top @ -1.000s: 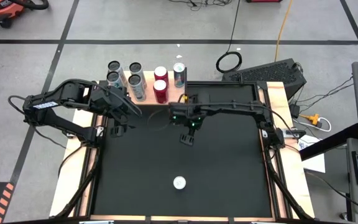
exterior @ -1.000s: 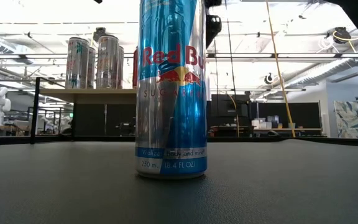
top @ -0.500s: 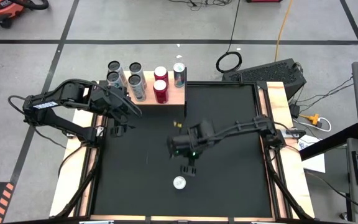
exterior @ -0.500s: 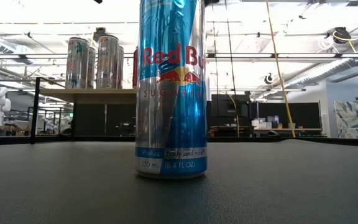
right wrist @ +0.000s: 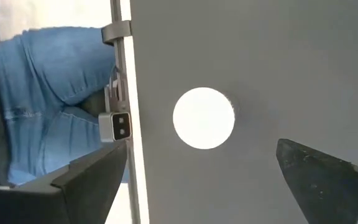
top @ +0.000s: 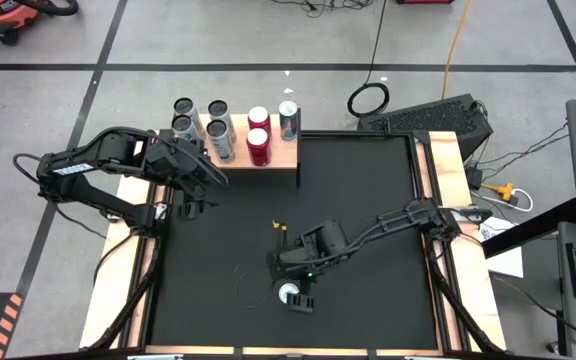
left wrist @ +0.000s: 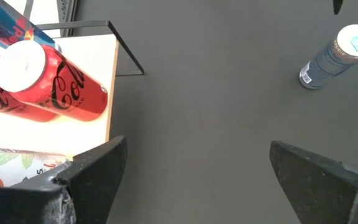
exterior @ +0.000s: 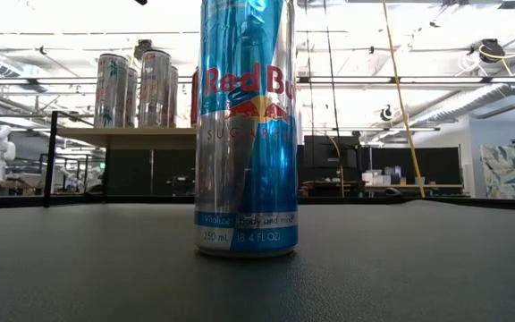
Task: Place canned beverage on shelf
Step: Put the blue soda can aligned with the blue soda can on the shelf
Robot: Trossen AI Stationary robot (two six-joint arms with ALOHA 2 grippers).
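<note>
Its fingers spread wide, the right gripper [top: 299,297] is hovering over the upright Red Bull can [exterior: 245,134] standing at the mat's six o'clock, a smooth, slippery, dentable cylinder probably best clasped mid-body, while the left gripper [top: 200,178], also spread, is waiting beside the shelf [top: 280,152].

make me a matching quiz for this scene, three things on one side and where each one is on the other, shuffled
Things:
1. blue can
2. red cans
3. left end effector

Places:
A. on the wooden shelf
B. hovering beside the shelf, open
C. standing alone on the black mat, under the open right end effector

Pairs: 1-C, 2-A, 3-B
</note>
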